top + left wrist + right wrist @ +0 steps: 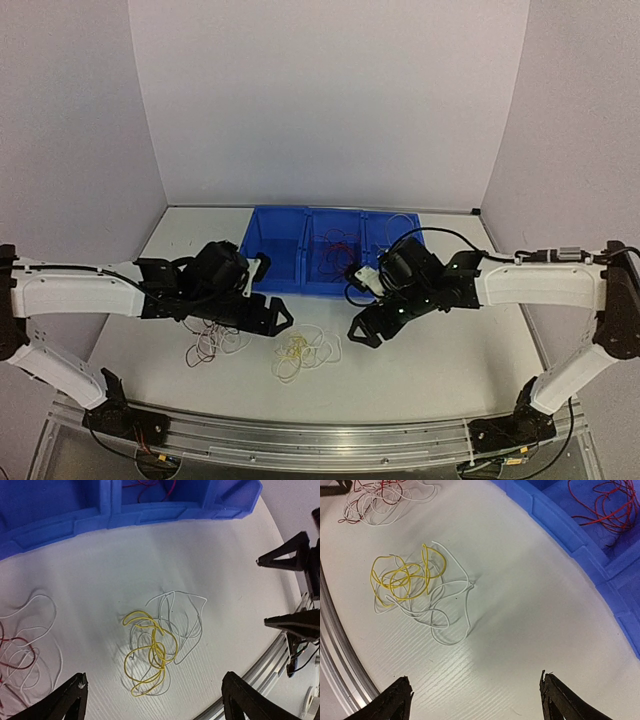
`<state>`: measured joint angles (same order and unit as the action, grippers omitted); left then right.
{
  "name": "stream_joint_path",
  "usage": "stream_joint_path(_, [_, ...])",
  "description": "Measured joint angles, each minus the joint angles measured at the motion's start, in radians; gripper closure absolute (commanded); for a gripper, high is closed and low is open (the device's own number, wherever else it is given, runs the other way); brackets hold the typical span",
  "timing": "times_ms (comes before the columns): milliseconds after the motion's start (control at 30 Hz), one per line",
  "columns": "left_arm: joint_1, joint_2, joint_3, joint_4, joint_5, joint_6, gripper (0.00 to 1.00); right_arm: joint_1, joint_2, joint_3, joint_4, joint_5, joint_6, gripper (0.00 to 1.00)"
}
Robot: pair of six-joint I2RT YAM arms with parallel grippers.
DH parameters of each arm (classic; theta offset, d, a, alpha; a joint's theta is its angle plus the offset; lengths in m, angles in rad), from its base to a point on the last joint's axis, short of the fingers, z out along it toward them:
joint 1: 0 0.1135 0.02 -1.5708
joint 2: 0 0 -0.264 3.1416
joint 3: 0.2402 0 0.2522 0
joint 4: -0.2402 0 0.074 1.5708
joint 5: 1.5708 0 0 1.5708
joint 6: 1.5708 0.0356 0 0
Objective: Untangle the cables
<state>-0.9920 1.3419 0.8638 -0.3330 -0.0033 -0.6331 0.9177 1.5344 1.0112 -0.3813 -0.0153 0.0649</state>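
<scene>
Three plain panels close in the top view: a back wall (330, 100) in the upper middle, with a left wall (60, 130) and a right wall (585, 110) slanting toward the lower corners. All are pale lilac-grey. Below them lies a white counter (440, 375), finely ribbed in the wrist views. A metal rail (300, 445) runs along its edge at the bottom. The light is soft and even, perhaps from overhead, and leaves a dull sheen at lower centre of the right wrist view.
</scene>
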Motion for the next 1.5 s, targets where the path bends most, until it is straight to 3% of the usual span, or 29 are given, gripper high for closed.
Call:
stream_joint_path(233, [0.001,-0.124,-0.017,-0.141,-0.103,-0.065,0.01,0.05,0.212,0.114,0.016,0.029,0.024,0.25])
stream_joint_path(567, [0.001,-0.132,-0.149,-0.054,0.019,-0.083,0.01,0.053,0.388,0.196,0.036,0.038,0.046,0.35])
stream_joint_path(633, [-0.001,-0.106,-0.154,-0.018,0.046,-0.083,0.01,0.054,0.404,0.196,0.051,0.02,0.054,0.46])
stream_joint_path(733, [-0.005,-0.06,-0.155,0.028,0.081,-0.083,0.04,0.054,0.414,0.196,0.088,0.002,0.084,0.77])
stream_joint_path(767, [-0.007,-0.043,-0.155,0.042,0.089,-0.082,0.05,0.054,0.414,0.196,0.102,-0.001,0.088,0.93])
stream_joint_path(800, [-0.01,-0.026,-0.156,0.054,0.098,-0.083,0.07,0.054,0.414,0.196,0.118,-0.005,0.091,0.99])
stream_joint_path(1200, [-0.024,0.135,-0.157,0.145,0.167,-0.075,0.24,0.054,0.414,0.167,0.187,0.007,0.17,1.0])
stream_joint_path(1500, [-0.024,0.246,-0.142,0.178,0.186,-0.073,0.62,0.054,0.41,0.156,0.194,0.009,0.181,1.0])
